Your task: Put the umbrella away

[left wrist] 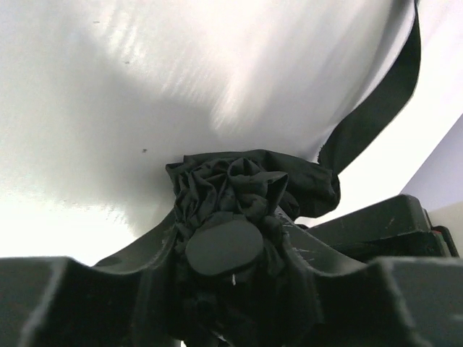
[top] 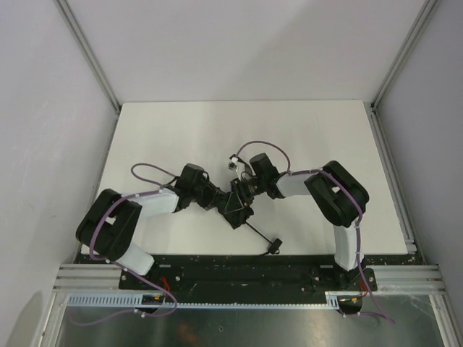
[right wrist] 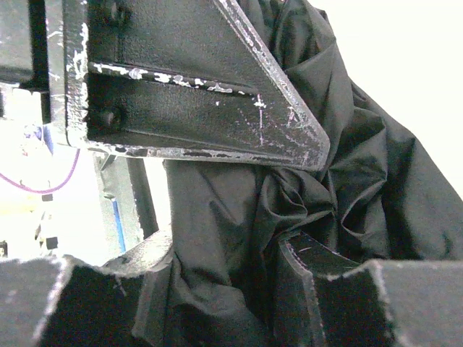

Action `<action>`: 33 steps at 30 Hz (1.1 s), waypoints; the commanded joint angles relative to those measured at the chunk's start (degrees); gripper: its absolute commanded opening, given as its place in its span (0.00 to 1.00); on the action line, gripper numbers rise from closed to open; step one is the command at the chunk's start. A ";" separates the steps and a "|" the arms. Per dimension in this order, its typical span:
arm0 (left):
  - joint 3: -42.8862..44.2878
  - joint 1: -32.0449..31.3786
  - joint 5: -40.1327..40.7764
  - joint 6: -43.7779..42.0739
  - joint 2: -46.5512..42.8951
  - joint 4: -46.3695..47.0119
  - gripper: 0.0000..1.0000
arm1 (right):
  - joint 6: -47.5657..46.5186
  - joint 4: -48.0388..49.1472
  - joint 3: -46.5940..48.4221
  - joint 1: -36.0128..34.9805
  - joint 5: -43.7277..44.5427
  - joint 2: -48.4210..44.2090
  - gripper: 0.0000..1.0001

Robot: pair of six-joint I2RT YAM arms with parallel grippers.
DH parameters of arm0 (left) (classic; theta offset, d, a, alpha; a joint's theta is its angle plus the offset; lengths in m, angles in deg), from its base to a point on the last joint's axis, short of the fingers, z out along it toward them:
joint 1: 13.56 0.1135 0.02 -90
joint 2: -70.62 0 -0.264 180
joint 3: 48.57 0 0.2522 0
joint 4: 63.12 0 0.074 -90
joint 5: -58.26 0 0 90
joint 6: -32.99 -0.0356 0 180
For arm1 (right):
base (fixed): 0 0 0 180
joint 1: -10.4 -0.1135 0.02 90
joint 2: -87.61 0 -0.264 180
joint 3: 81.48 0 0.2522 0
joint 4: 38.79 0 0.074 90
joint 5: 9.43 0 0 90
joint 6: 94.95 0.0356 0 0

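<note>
A: Item: umbrella (top: 237, 204). Where did you have it?
B: Middle of the desk (top: 181, 130), bunched; your left fingers (left wrist: 65, 303) and right fingers (right wrist: 383, 303) each clamped on it. Step judged: compacting. Next called for tighter rolling.

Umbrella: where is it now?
Top view, centre of the table: the umbrella is bunched between the left gripper and right gripper, both gripping it.

White table (top: 304, 137), umbrella (top: 237, 204) perhaps touching it

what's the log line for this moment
umbrella: collapsed, at table centre | left gripper: shut on umbrella | right gripper: shut on umbrella | strap: trailing toward near edge
</note>
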 commanded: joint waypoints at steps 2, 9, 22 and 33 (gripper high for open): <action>-4.25 -1.22 2.76 -1.57 -0.37 0.81 0.07 | -1.31 -5.38 0.00 -1.34 7.16 -3.74 0.23; -4.49 -1.18 1.73 0.78 -1.90 -0.81 0.00 | -9.68 -20.14 1.59 -8.16 35.93 -16.87 0.96; 0.65 -0.31 -0.94 4.05 0.32 -10.88 0.00 | -16.04 -23.56 6.69 -25.44 73.31 -11.09 0.93; 1.65 0.12 -1.19 3.83 -0.09 -12.95 0.00 | -16.98 -21.99 7.18 -24.99 73.61 -2.14 0.44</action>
